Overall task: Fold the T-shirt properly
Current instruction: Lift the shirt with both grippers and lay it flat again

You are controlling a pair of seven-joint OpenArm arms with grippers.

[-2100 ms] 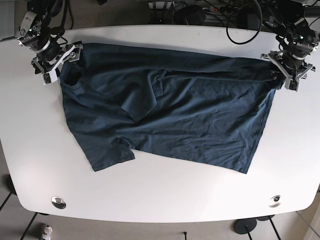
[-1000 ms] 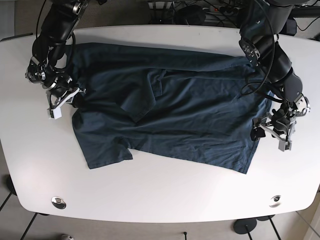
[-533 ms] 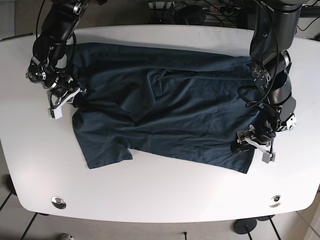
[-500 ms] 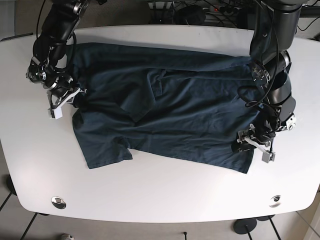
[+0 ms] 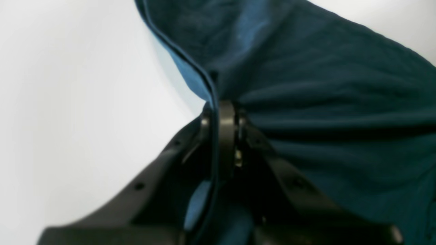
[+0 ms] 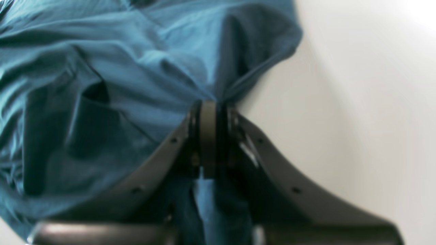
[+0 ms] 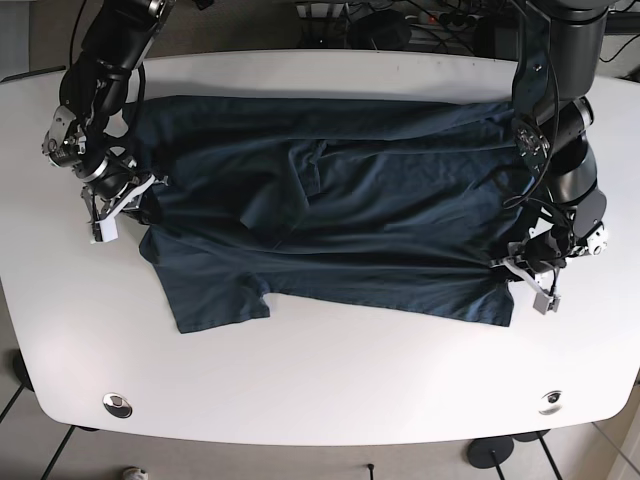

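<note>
Both grippers, left gripper [image 7: 522, 270] at 9 o'clock & right gripper [image 7: 128, 206] at 3, were clamped on T-shirt [image 7: 330, 220] edges, prob. to pull it taut for folding.

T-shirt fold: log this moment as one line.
phase: fold grasp | left gripper: shut on T-shirt edge | right gripper: shut on T-shirt edge | shirt: spread on table

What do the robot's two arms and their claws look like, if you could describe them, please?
Both arms are black, built from rounded segments with black cables looped alongside. The left claw and right claw carry pale grey pieces. Close up, each claw shows dark curved fingers dotted with small holes.
</note>
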